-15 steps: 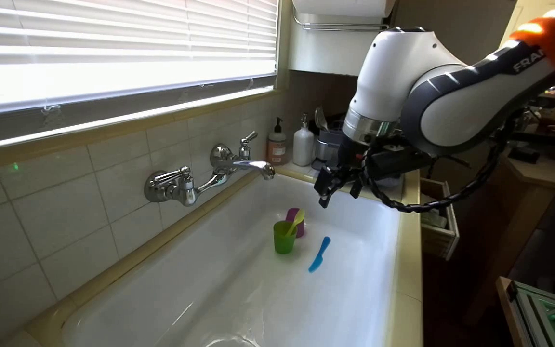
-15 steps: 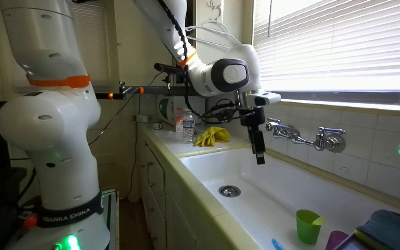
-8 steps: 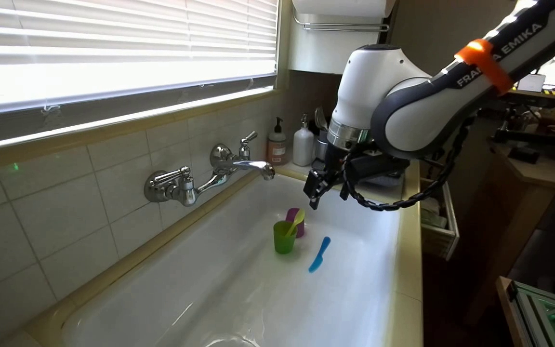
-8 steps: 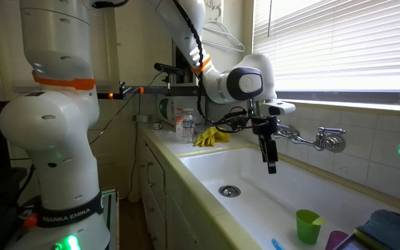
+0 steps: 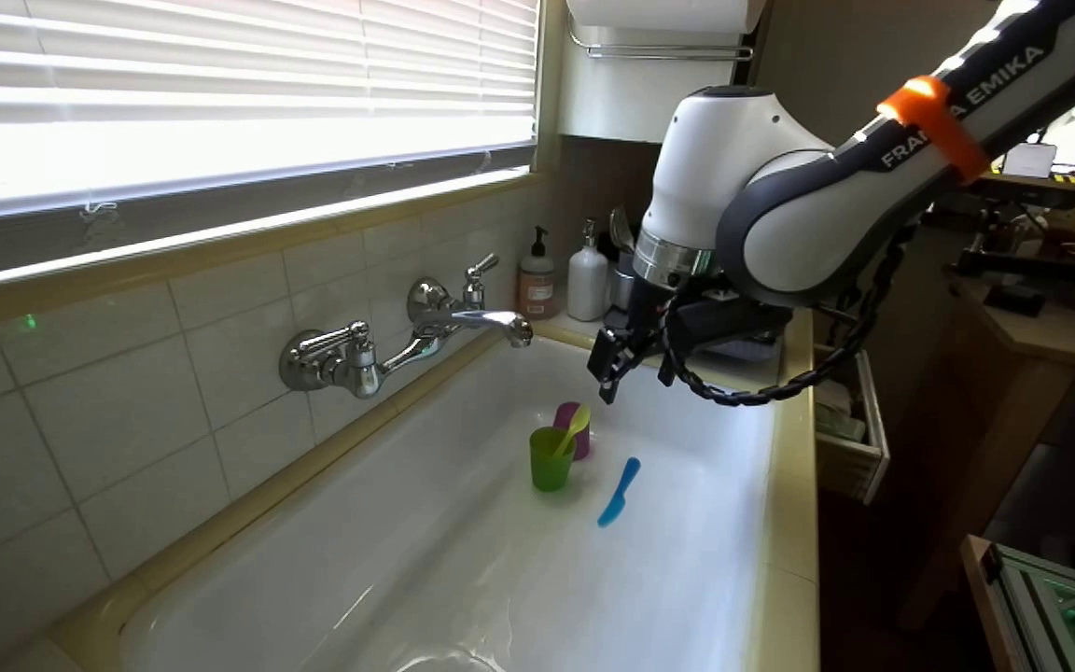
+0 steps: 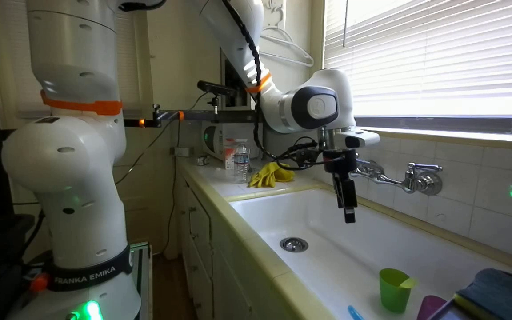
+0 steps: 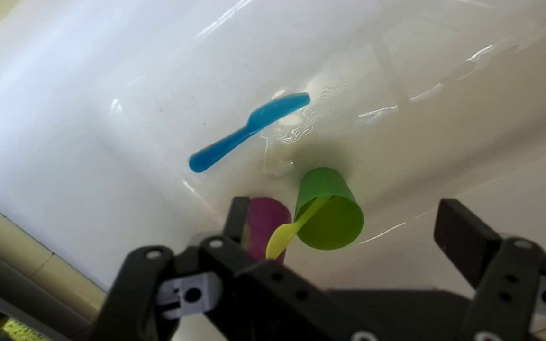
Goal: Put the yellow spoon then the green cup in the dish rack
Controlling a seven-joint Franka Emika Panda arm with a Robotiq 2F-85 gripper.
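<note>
The pincer (image 7: 342, 213) hangs above the white sink (image 5: 677, 569), well apart from everything in it; its fingers (image 7: 465, 237) stand wide apart and hold nothing. The yellow spoon (image 7: 286, 233) rests handle down in the upright green cup (image 7: 334, 225), its bowl end rising past the rim toward the magenta cup (image 7: 266, 218), which stands at the left in the wrist view; whether spoon and magenta cup touch cannot be told. The blue knife (image 7: 249, 130) lies on the far side of the cups in the same view. The dish rack (image 6: 451, 313) shows only in part, at the near right in an exterior view. The step in hand is judged to be the reach for the spoon. The bowl end appears nearer the left finger in the wrist view, so the approach should bring it midway between the two, with a slight turn that lets them close across the spoon's narrow width. The descent should end with the fingertips around the raised part alone, the left finger passing clear of the magenta cup and neither pressing on the green rim. The lift is best made along the handle's slant, since a sideways pull would probably tip the cup, whose own transfer comes second.
</note>
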